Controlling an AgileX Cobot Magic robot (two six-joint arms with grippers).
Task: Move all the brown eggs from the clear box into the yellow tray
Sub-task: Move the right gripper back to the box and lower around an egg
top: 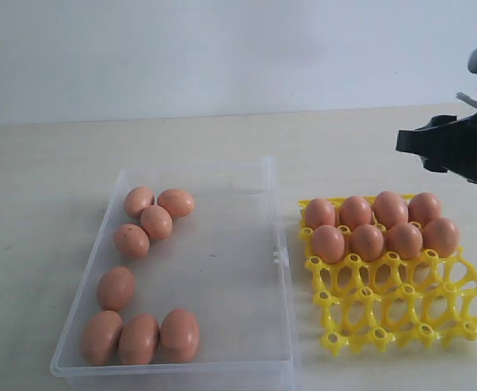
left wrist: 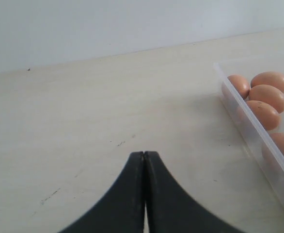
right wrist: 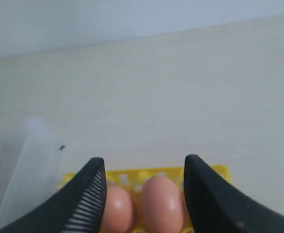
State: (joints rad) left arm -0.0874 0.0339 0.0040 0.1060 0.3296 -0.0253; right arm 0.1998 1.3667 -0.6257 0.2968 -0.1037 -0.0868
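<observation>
Your table is bare and pale, and nothing on it carries a label or any writing you could read. The clear box sits on the left. It looks thin-walled and light (expect it to skid if a finger drags on its wall). Just beside it on the right lies the yellow tray, with its two far rows filled by eight eggs and its two near rows empty.

Your right gripper hangs above the tray's far edge, jaws spread and nothing between them. Your left gripper is outside the box's left wall, jaws pressed together and empty.

Eight brown eggs lie in the box: four clustered at the far left, one alone, and three in a row at the near left. Judge them smooth, rigid-shelled, quick to roll and likely to crack under a hard squeeze. Take each one lightly across its narrow waist, from above.
</observation>
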